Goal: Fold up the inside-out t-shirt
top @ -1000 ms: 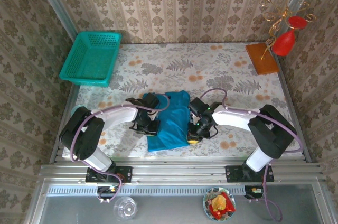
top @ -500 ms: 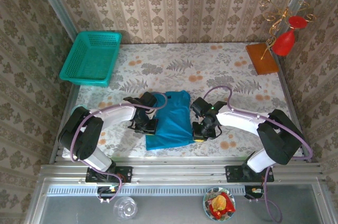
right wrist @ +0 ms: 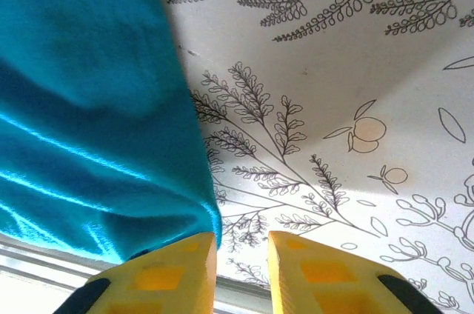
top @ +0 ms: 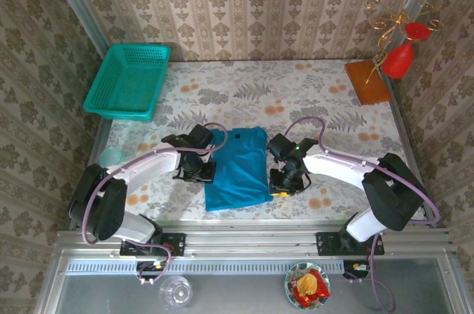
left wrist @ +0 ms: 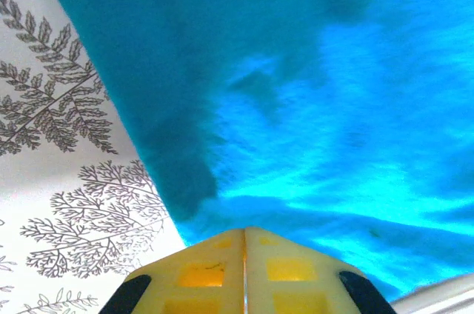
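left arm (top: 144, 168) swung outward | left gripper (top: 201, 172) closed beside t-shirt (top: 237, 169) | right gripper (top: 280, 189) parted

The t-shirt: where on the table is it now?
In the top view the t-shirt lies flat near the front edge of the table, between the left tool and the right tool.
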Robot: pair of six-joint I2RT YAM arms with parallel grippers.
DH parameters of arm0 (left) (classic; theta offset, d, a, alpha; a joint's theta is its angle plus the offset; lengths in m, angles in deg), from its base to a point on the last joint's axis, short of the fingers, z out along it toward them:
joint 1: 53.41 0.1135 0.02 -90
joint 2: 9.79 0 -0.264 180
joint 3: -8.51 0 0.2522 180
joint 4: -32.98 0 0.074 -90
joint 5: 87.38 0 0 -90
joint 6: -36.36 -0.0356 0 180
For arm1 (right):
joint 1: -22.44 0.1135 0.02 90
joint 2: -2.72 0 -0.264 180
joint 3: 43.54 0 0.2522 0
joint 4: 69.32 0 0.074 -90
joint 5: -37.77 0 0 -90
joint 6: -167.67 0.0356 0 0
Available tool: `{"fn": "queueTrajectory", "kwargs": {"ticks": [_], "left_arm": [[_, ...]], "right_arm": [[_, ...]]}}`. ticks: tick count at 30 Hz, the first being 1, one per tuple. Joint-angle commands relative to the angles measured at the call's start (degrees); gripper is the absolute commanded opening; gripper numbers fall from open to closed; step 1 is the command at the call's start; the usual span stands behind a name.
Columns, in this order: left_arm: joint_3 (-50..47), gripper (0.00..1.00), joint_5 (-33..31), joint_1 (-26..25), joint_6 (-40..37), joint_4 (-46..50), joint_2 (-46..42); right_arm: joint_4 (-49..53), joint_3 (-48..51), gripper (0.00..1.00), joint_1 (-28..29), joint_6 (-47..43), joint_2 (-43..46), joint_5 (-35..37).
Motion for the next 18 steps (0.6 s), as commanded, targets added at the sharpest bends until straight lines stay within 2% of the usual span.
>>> {"fn": "queueTrajectory", "kwargs": {"ticks": [1, 5, 9, 14, 18], "left_arm": [[2.5, 0.10, 2.8, -2.0, 0.3, 1.9, -1.6], [1.9, 0.08, 5.9, -5.6, 3.0, -2.0, 0.6], [-1.3, 0.06, 5.6, -8.4, 4.6, -4.5, 3.8], [-6.7, 0.05, 4.9, -8.8, 3.5, -4.4, 5.2], [-9.0, 0.05, 4.0, -8.7, 3.5, -3.6, 2.7]], "right_arm": [[3.1, -3.3, 0.29, 0.2, -0.5, 0.9, 2.2], [3.0, -7.2, 0.32, -1.8, -2.7, -1.7, 2.7], [1.3, -12.5, 0.33, -7.2, -6.0, -6.6, 0.3], [1.3, -21.7, 0.35, -12.8, -9.8, -13.3, -2.4], [2.4, -28.7, 0.37, -15.4, -12.0, -19.8, -4.6]]}}
